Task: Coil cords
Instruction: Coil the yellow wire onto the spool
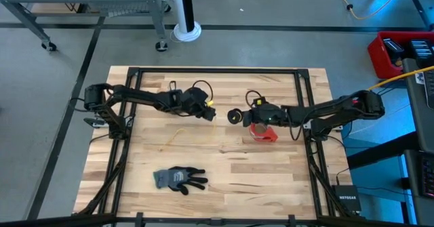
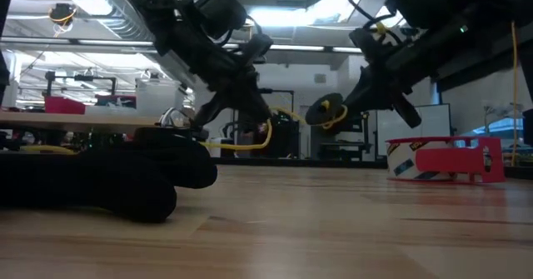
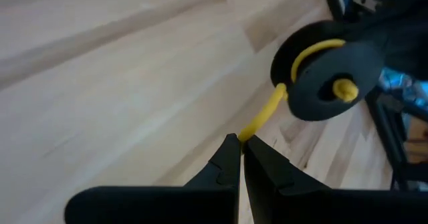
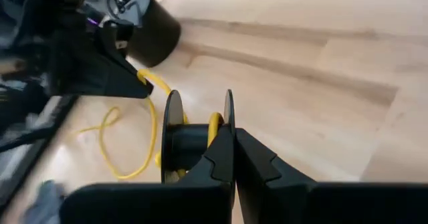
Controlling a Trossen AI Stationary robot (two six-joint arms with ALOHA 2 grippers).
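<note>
A black spool with yellow cord wound on its hub hangs above the table's middle, shown between the two grippers in the high view. My right gripper is shut on the spool. My left gripper is shut on the yellow cord a short way from the spool. The rest of the cord trails off in loose loops that lie on the table toward the left. My left gripper pinches the yellow cord at its fingertips, slanting down from the table's left. A short curved span runs from there to the spool. Below the fingers the cord sags in a slack loop. My right gripper pinches one flange of the spool at its rim, one finger between the two flanges and one outside. It comes from the table's right, slanting down. The spool is lifted clear of the table, with its flanges upright.
A red tape dispenser stands on the table just below my right gripper. A grey and black glove lies near the front edge, left of centre. Black frame rails run along the table's far, left and right sides.
</note>
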